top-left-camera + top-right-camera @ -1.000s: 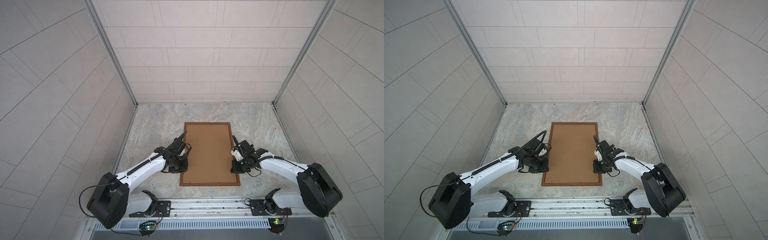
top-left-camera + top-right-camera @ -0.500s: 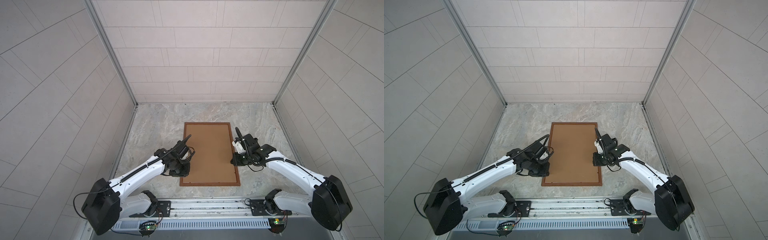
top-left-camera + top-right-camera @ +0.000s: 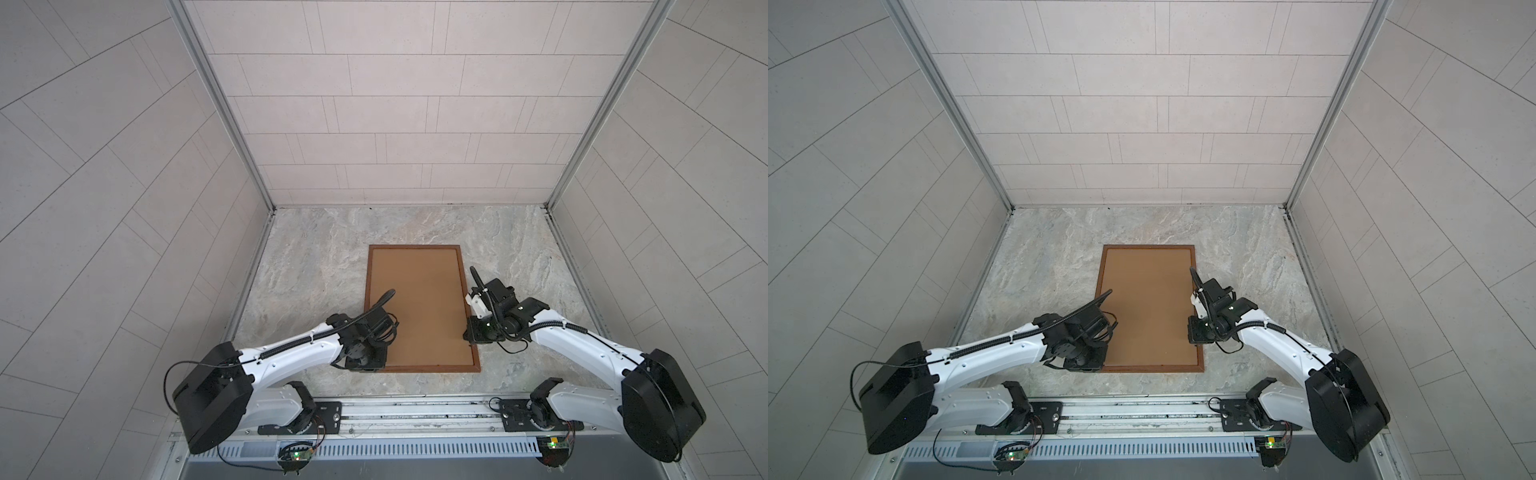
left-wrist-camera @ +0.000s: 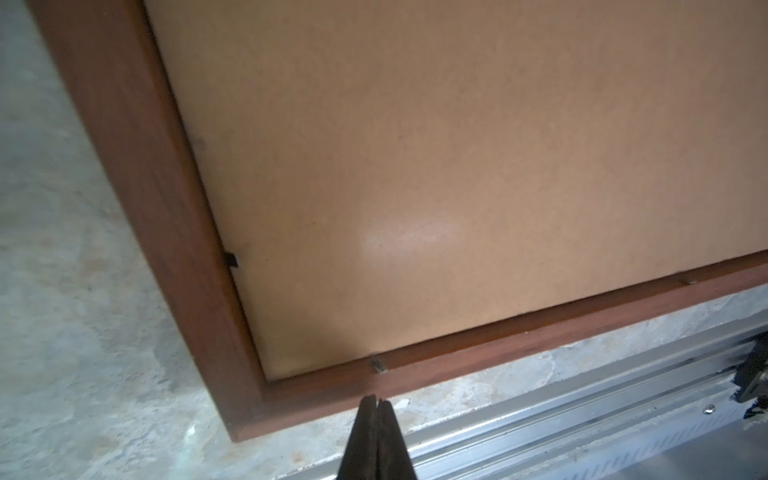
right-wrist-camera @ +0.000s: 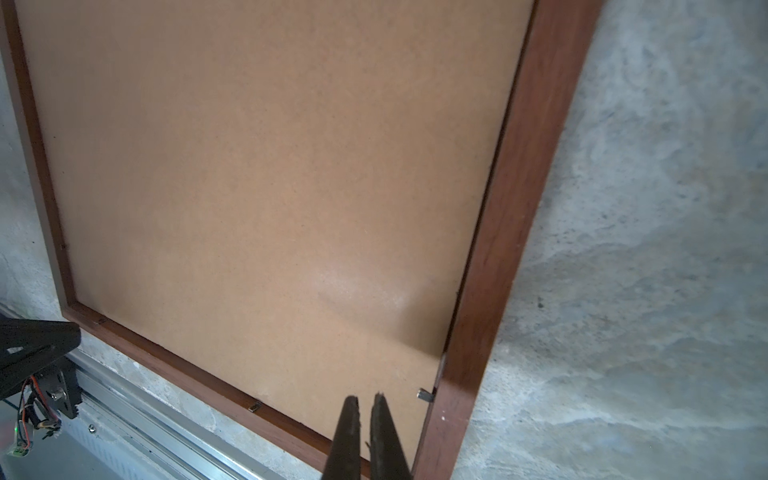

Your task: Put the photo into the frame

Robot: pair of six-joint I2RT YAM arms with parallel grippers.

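**Board in the frame, photo out of sight: probably the last steps**

The photo shows in no view. Most likely it lies face down under the board [image 3: 415,307], already inside the frame [image 3: 432,368], but that cannot be confirmed. The frame lies flat and back-up in the middle of the bench [image 3: 316,266], with its long sides running near to far. The brown board fills the frame from rail to rail and sits level in both top views.

Small metal tabs [image 4: 377,365] show along the frame's inner edge. One on the right rail [image 5: 424,395] sticks out over the board. Whether every tab is turned down cannot be told.

The left jaws are pressed together and hold nothing, with their fingertips [image 4: 368,419] just outside the near rail by the near-left corner. The right jaws are nearly together and also hold nothing, over the board's near-right part beside that tab.

What seems left is securing the remaining tabs.
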